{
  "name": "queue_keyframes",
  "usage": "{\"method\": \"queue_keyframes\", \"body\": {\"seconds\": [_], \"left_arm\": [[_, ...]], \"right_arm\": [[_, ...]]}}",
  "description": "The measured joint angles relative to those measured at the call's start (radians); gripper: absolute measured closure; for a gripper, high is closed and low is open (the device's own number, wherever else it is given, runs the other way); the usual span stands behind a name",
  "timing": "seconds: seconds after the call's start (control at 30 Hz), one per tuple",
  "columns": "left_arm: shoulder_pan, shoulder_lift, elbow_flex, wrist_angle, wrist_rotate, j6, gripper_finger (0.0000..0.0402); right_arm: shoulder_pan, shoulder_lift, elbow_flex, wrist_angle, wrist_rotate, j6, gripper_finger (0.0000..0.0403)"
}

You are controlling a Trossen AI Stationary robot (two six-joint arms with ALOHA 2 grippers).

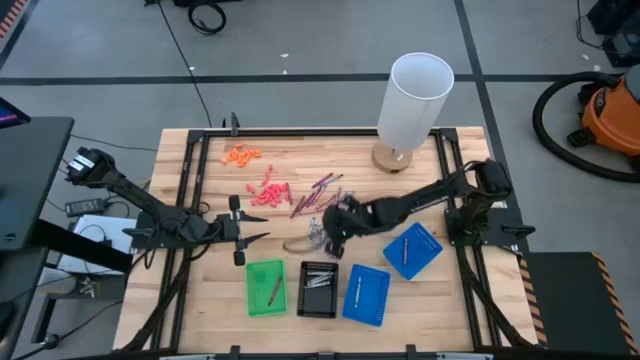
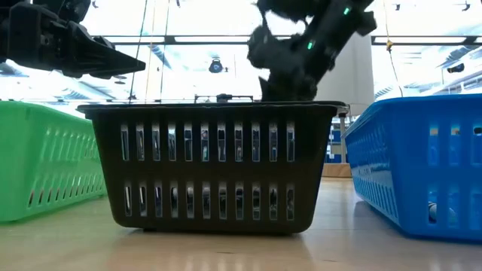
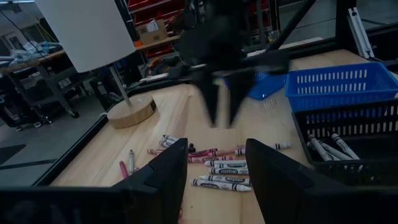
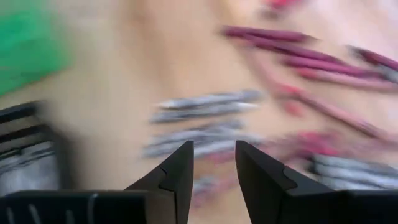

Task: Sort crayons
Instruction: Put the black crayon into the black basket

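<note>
Crayons (image 1: 318,194) are lying loose on the wooden table (image 1: 200,290), the maroon ones fanned out just beyond the black tray (image 1: 319,289) and a cluster of grey ones (image 3: 225,175) nearer to it. More grey crayons (image 1: 318,279) are resting inside the black tray itself. A single crayon is sitting in the green tray (image 1: 265,288) beside the black one, and one each in the two blue trays (image 1: 366,295) on its other side.

The right gripper (image 4: 214,163) is hanging just above the grey cluster, a little beyond the black tray's far rim. Its jaws are standing apart with only a narrow gap, and nothing is showing between them. In the low view this gripper (image 2: 290,64) is sitting above the tray's rim.

The left gripper (image 1: 240,229) is waiting over bare table beyond the green tray, its jaws partly open and gripping nothing; its wrist view is looking across the loose crayons toward the black tray.

Farther from the black tray, coral-pink bits (image 1: 268,193) and orange bits (image 1: 241,154) are lying in small heaps, and a white lamp (image 1: 410,105) is standing on a round wooden base at the table's far edge.
</note>
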Motion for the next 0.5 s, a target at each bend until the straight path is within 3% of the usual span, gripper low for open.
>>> {"method": "queue_keyframes", "body": {"seconds": [0.1, 0.23, 0.5], "left_arm": [[0.000, 0.000, 0.000, -0.006, 0.000, 0.000, 0.0228], [0.000, 0.000, 0.000, -0.016, 0.000, 0.000, 0.0228], [0.000, 0.000, 0.000, -0.030, 0.000, -0.001, 0.0228]], "right_arm": [[-0.040, 0.000, 0.000, -0.072, 0.036, -0.013, 0.0276], [-0.087, 0.000, 0.000, -0.153, 0.006, -0.084, 0.0277], [-0.216, 0.000, -0.077, -0.098, 0.000, -0.071, 0.0277]]}}
